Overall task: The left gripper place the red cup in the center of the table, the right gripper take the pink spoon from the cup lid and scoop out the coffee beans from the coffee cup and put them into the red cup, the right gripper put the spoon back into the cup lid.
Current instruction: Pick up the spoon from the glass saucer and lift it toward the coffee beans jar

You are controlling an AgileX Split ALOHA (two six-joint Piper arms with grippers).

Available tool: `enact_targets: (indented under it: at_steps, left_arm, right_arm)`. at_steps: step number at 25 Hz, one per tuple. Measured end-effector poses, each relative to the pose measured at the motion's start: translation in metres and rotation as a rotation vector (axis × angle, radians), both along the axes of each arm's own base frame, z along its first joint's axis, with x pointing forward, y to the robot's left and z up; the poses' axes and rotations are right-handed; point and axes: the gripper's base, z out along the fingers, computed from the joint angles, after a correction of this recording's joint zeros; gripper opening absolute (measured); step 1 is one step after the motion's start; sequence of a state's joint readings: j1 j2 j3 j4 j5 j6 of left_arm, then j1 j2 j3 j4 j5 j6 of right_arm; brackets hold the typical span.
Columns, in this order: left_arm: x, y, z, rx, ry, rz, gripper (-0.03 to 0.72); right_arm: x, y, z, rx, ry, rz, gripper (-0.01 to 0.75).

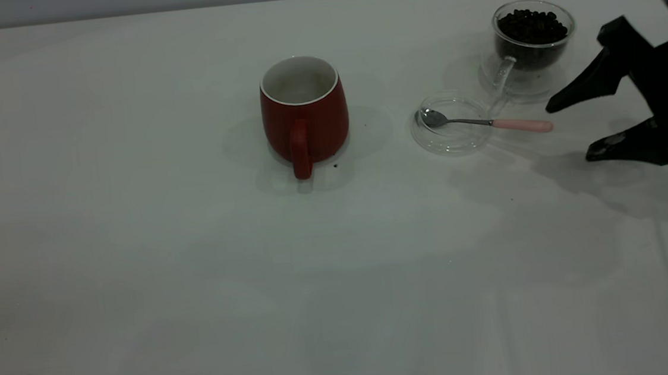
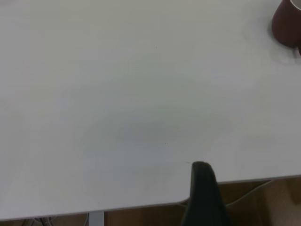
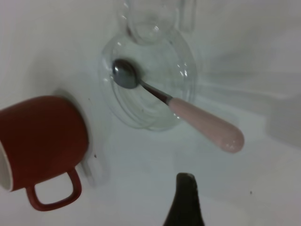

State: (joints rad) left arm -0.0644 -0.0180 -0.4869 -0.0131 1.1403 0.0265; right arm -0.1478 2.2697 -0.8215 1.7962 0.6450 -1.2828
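The right gripper (image 1: pixel 568 130) hangs over the worktop (image 1: pixel 137 256) by its right edge, its two black fingers (image 1: pixel 577 91) spread wide and holding nothing, tips pointing toward the pink spoon (image 1: pixel 487 120). The spoon's pale pink handle end lies just beside the upper fingertip, apart from it, and juts past the rim of the cup lid (image 1: pixel 450 142) toward the gripper; the metal bowl rests inside the lid. In the right wrist view the handle (image 3: pixel 207 123) lies slantwise ahead of the one finger (image 3: pixel 186 197) that shows, with bare worktop between them.

The red cup (image 1: pixel 304 112) already stands upright near the middle of the worktop, handle toward the near edge, its white inside showing no beans, so the first step looks finished. The step in hand seems to be the right gripper's reach for the spoon. The next move calls for bringing the fingers to either side of the pink handle and clamping there without dragging the lid.

The coffee cup (image 1: pixel 531 41) stands on its saucer toward the far right corner, just behind the lid, heaped with coffee beans (image 1: pixel 531 25).

The left gripper (image 2: pixel 203 197) stays back at a worktop edge, well apart from the red cup; whether it is spread or clenched cannot be told.
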Motion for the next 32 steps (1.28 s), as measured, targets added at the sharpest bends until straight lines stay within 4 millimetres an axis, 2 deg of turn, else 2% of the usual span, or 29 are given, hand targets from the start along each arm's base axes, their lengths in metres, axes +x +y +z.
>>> enact_targets:
  at_steps: [9,16,27,32]
  left_arm:
    - [0.0,0.0,0.0,0.0,0.0,0.0,0.569]
    - [0.0,0.0,0.0,0.0,0.0,0.0,0.569]
    - [0.0,0.0,0.0,-0.002,0.0,0.002,0.569]
    - [0.0,0.0,0.0,-0.002,0.0,0.002,0.569]
  right_arm:
    - [0.02,0.015,-0.024,0.059,-0.033,0.072,0.677]
    - [0.037,0.025,-0.022,0.058,-0.088,0.109,0.654]
    - [0.041,0.026,-0.02,0.071,-0.106,0.114,0.443]
    - [0.052,0.026,-0.014,0.081,-0.149,0.121,0.42]
